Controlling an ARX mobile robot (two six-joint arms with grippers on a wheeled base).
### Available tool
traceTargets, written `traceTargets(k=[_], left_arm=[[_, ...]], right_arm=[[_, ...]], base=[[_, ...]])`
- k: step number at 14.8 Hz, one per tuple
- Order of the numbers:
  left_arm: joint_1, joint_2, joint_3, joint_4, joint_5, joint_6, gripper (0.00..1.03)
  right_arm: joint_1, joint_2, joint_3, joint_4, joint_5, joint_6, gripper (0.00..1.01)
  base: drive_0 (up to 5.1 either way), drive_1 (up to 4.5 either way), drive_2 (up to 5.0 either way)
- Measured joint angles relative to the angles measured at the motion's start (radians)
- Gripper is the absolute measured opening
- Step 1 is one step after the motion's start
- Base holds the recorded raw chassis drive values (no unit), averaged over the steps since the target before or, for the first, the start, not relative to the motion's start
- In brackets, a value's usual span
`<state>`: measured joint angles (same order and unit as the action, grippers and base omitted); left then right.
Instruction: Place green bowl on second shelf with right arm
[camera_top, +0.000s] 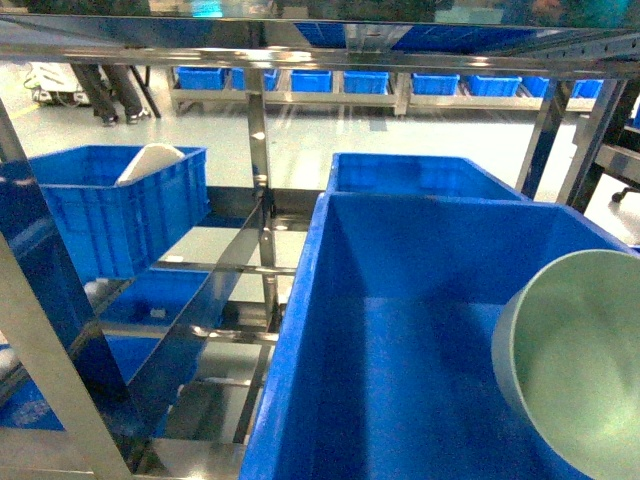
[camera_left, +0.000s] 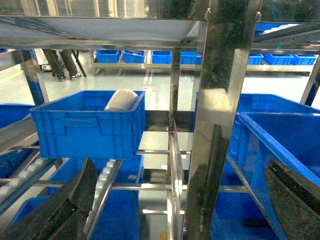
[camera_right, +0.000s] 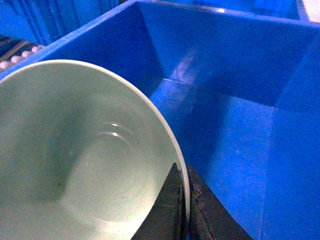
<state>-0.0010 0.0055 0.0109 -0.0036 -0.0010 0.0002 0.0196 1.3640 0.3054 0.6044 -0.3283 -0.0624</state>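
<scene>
A: The green bowl (camera_right: 85, 155) is smooth, glossy and pale mint, round with a thin rim. It hangs tilted over the open large blue crate (camera_top: 400, 330), out at about four o'clock in the head view, where only part of its curve shows.

B: And the right gripper (camera_right: 184, 207)?

A: Only the right wrist camera shows it. Two dark, rough-textured fingers (camera_right: 167, 210) pinch the bowl's rim at about five o'clock, one inside and one outside, so the jaws are clamped on the bowl. The head view shows no gripper.

B: What is the crate like?

A: Deep, plain blue plastic with flat walls and a broad rim. Its floor is bare where I can see it. It sits on the second shelf (camera_top: 215, 345), a shiny stainless-steel tier. Behind it, toward twelve o'clock, stands a second blue crate (camera_top: 425, 172); I cannot see its contents.

B: Anything else held in a container?

A: At ten o'clock in the head view, a smaller ribbed blue crate (camera_top: 120, 215) holds a white rounded object (camera_top: 150, 162) leaning against its wall. The left wrist view shows it more clearly.

B: The left gripper (camera_left: 177, 200)?

A: Its two black, gritty fingers sit wide apart at the bottom corners of its own view, released, with nothing between them but rack posts. White roller rails (camera_left: 102, 187) run beneath that small crate.
</scene>
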Motion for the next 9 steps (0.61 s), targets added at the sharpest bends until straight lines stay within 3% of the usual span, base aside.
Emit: traceTargets(k=[4, 9], left_arm=[[0.0, 0.0, 0.0, 0.0, 0.0, 0.0, 0.98], [0.0, 0.0, 0.0, 0.0, 0.0, 0.0, 0.98]], right_arm=[[0.013, 0.339, 0.229, -0.004, -0.042, -0.038, 0.02], [-0.029, 0.581, 0.414, 0.002, -0.087, -0.077, 0.02]], base=[[0.0, 0.0, 0.0], [0.0, 0.0, 0.0]])
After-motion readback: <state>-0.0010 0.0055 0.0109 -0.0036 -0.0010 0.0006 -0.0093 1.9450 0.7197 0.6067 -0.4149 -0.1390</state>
